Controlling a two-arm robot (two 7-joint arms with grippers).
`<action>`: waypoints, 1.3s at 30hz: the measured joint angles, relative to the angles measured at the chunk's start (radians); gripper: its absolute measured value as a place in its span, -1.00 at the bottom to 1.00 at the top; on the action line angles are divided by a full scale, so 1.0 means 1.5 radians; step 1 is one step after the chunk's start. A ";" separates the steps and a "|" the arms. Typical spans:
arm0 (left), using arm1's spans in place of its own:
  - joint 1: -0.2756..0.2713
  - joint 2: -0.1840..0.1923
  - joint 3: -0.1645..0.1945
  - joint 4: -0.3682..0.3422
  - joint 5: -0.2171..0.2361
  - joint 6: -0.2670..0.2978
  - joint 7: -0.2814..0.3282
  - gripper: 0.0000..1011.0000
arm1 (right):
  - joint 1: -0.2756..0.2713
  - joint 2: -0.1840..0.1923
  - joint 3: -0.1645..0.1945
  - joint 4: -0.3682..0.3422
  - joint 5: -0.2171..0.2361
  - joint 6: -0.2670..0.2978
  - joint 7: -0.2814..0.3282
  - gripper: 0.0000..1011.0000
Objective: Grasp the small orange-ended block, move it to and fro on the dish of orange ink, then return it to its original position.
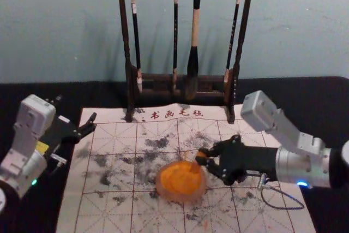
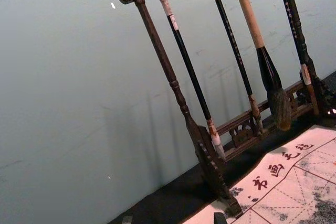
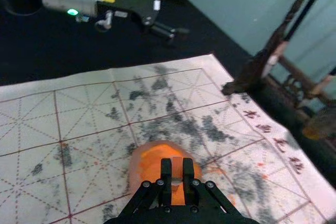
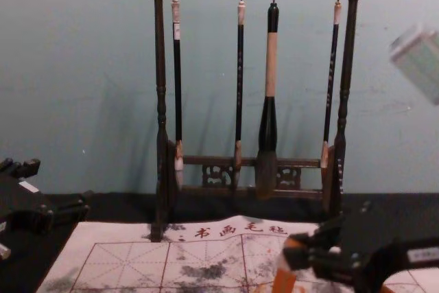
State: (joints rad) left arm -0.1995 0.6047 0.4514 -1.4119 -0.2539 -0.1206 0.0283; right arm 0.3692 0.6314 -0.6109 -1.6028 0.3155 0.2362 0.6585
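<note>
Notably: tabletop (image 1: 305, 91), black-covered; gridded mat (image 1: 109, 214), ink-smudged; blue-green wall (image 1: 60, 36) beyond. Rack (image 1: 124, 31), 12 o'clock, four hanging brushes (image 1: 194, 31). Lettering (image 1: 176, 114) along the mat's far edge: 书画毛毡. White label (image 4: 424, 254), right arm, illegible. Right end effector (image 1: 202, 157), narrow, gripping the block (image 3: 177, 167) above the dish (image 1: 175, 185), toward its 1 o'clock side. Left end effector (image 1: 91, 122), wide, 9 o'clock in the head view, near the mat's left edge; marked mat between it and the dish.
</note>
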 joint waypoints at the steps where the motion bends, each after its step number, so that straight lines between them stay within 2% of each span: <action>1: 0.000 0.000 0.000 0.000 0.000 0.000 0.000 0.98 | -0.002 0.003 0.004 -0.004 0.003 0.001 -0.003 -0.82; 12: 0.000 0.000 0.000 0.000 0.000 0.000 0.000 0.98 | -0.062 0.064 0.089 -0.059 0.045 0.008 -0.058 -0.82; 18: 0.000 0.000 0.000 0.000 0.000 0.000 0.000 0.98 | -0.092 0.088 0.123 -0.073 0.059 0.012 -0.075 -0.82; 25: 0.000 0.000 0.000 0.000 0.000 0.000 0.000 0.98 | -0.115 0.098 0.139 -0.080 0.068 0.019 -0.081 -0.82; 39: 0.000 0.000 0.000 0.000 0.000 0.000 0.000 0.98 | -0.130 0.100 0.135 -0.075 0.070 0.026 -0.074 -0.82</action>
State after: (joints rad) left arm -0.1995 0.6047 0.4514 -1.4119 -0.2539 -0.1205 0.0283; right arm 0.1742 0.7815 -0.4081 -1.7156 0.4205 0.2746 0.5472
